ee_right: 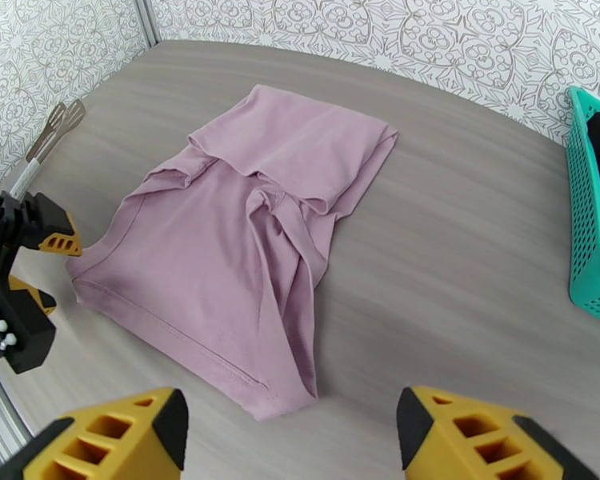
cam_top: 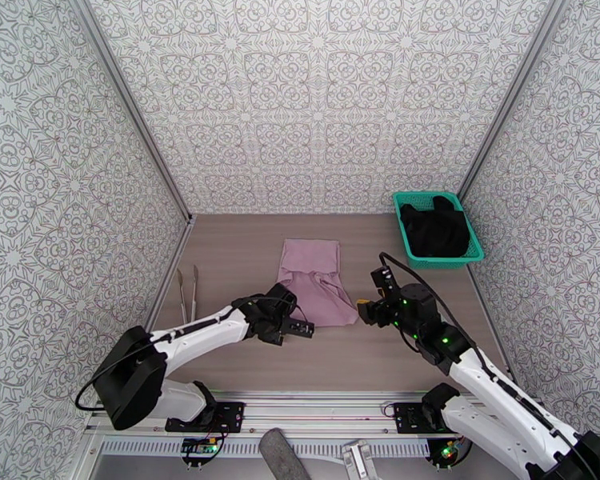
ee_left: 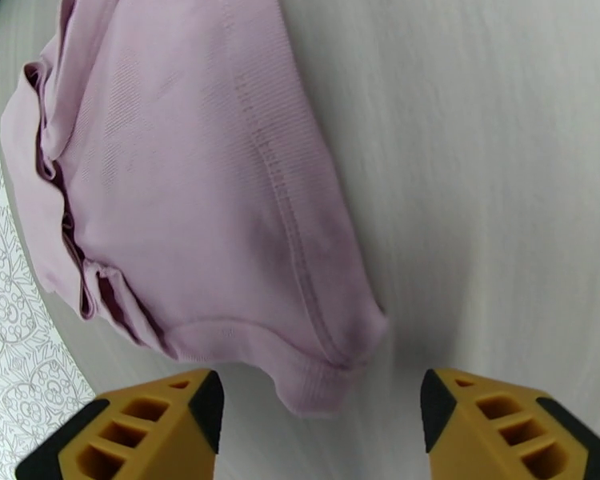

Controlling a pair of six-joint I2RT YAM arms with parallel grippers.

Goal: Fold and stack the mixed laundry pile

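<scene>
The mauve-pink shirt [cam_top: 314, 280] lies partly folded on the table, its upper part doubled over and creased along the middle [ee_right: 244, 242]. My left gripper [cam_top: 299, 327] sits low at the shirt's near left corner, jaws apart; in the left wrist view the hem corner [ee_left: 316, 390] reaches just between the yellow fingertips [ee_left: 196, 410] without being pinched. My right gripper [cam_top: 366, 307] hovers open off the shirt's near right corner, its fingertips [ee_right: 160, 426] short of the hem. The black garment [cam_top: 434, 230] is bunched inside the teal basket.
The teal mesh basket [cam_top: 408, 248] stands at the back right of the table, its wall [ee_right: 592, 194] at the right edge of the right wrist view. Metal tongs [cam_top: 188, 294] lie near the left wall. Patterned walls enclose three sides.
</scene>
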